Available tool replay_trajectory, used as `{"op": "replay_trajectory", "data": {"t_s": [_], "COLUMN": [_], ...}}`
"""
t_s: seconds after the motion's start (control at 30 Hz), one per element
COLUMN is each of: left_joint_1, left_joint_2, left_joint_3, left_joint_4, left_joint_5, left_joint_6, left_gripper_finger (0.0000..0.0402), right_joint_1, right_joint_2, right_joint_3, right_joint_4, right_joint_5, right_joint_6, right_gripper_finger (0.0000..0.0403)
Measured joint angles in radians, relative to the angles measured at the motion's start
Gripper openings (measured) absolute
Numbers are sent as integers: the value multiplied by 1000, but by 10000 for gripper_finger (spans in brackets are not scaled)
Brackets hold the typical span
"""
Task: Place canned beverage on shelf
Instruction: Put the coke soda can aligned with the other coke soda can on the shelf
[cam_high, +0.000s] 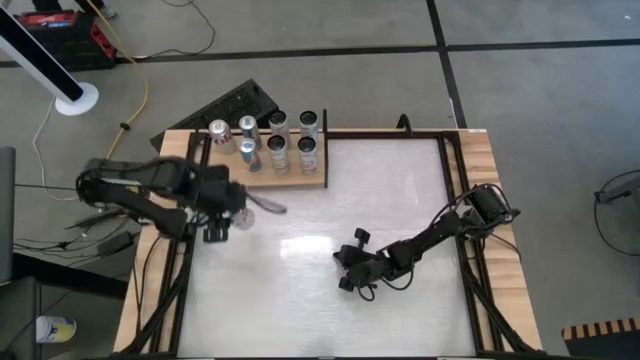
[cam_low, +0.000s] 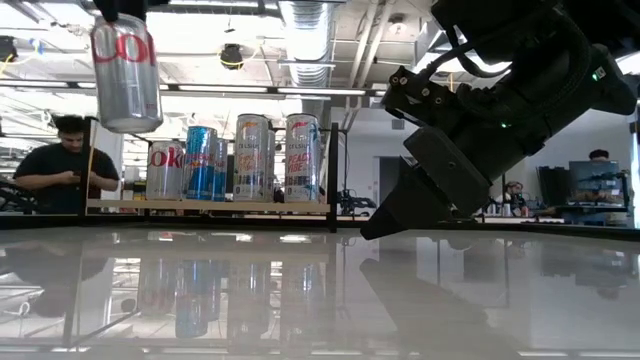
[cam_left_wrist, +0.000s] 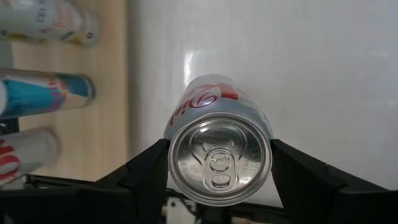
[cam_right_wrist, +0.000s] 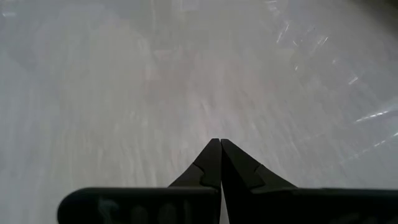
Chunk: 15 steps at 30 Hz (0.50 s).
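From above, we see the left pincer (cam_high: 228, 208) holding a silver can (cam_high: 238, 214) over the white table (cam_high: 400, 240), just in front of the wooden shelf (cam_high: 290, 181) with its seven cans. At table height, the can (cam_low: 126, 70) hangs above the shelf (cam_low: 210, 205). The left wrist shows fingers (cam_left_wrist: 146, 171) clamping it. The right pincer (cam_right_wrist: 220, 144), pressed together, rests near the table's middle, away from the shelf.

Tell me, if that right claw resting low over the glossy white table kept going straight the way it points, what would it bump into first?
Most likely the glossy white tabletop itself. The shut right gripper slants down toward bare table, with nothing else ahead, though depth is hard to judge.
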Motion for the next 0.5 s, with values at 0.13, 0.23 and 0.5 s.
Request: {"op": "replay_trajectory", "data": {"t_s": [0.13,0.23,0.5], "left_joint_1": [166,305,680], "left_joint_2": [-18,-18,-15], "left_joint_3": [0,0,0], "left_joint_4": [-12,-41,-41], "left_joint_5": [51,59,170], "left_joint_6": [183,321,661], "left_gripper_finger": [228,228,228], "right_joint_1": [0,0,0], "right_joint_2": [0,0,0], "right_joint_3": [0,0,0], "right_joint_4": [0,-1,-4], "right_joint_5": [0,0,0], "right_joint_6": [-3,-3,-3], "right_gripper_finger": [27,27,27]}}
